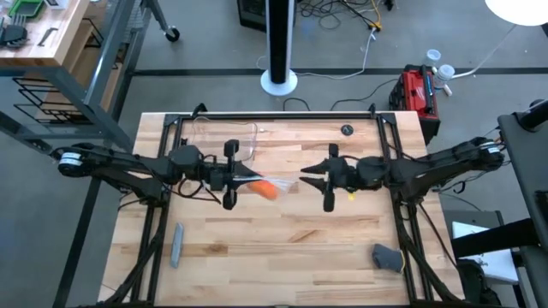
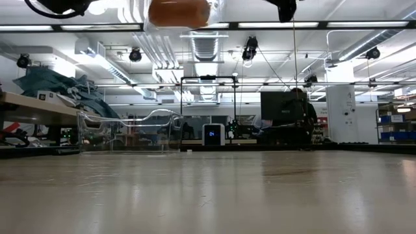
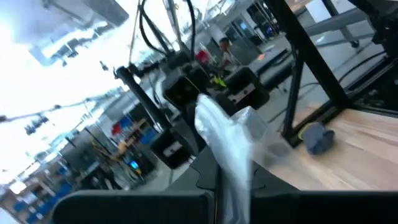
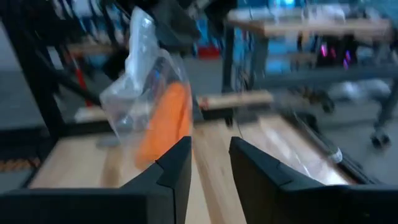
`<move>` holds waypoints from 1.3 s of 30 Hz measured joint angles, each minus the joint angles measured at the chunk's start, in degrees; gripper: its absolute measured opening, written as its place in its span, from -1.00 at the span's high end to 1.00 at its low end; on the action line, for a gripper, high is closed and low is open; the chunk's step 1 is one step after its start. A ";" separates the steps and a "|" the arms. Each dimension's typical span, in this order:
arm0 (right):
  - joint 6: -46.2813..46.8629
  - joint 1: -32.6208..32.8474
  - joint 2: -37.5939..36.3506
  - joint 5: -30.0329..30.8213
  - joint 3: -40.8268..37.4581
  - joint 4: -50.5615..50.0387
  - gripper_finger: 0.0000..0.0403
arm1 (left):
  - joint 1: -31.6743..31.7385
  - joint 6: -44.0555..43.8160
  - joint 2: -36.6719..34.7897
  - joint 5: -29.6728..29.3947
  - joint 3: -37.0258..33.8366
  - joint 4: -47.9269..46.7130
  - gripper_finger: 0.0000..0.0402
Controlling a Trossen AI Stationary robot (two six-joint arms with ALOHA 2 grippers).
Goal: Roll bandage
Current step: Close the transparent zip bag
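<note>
Orange bandage [image 1: 266, 189], wrapped in clear plastic wrap [image 4: 140, 74], hangs above the surface [image 1: 282, 244], gripped by the left hand [image 1: 229, 175]. Right hand [image 1: 329, 177], open, faces it close by. Unwrapping comes first, I judge; next, pinch and strip the plastic.

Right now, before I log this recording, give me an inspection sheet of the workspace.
Surface: wooden table, black frame.
Job's things: orange bandage inside clear plastic wrap, held in the air.
Clutter: grey bar; grey lump; clear container; small dark disc.
End effectors: left end effector shut on the wrap; right end effector open, facing it.
Cables: loose on the floor behind.
Surroundings: red toolbox, white pole base.
</note>
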 joint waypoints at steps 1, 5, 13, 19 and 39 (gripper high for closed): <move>-1.11 0.09 -0.10 -0.95 -1.49 3.88 0.48 | -0.13 0.43 -0.02 -0.02 -0.15 1.01 1.00; -4.24 0.14 1.27 -4.91 -3.21 11.46 0.49 | -0.48 2.73 0.25 -0.06 -0.25 1.71 1.00; -4.06 0.12 4.40 -6.29 -2.18 16.46 0.51 | -0.77 3.87 1.73 -0.55 -0.25 3.24 1.00; -2.04 0.10 4.99 -7.42 -1.61 16.77 0.30 | -0.75 4.72 2.54 -2.68 -0.25 3.49 1.00; 7.79 -0.19 9.33 -7.40 -1.52 24.07 -0.13 | -0.75 6.19 3.66 -3.02 -0.23 5.23 1.00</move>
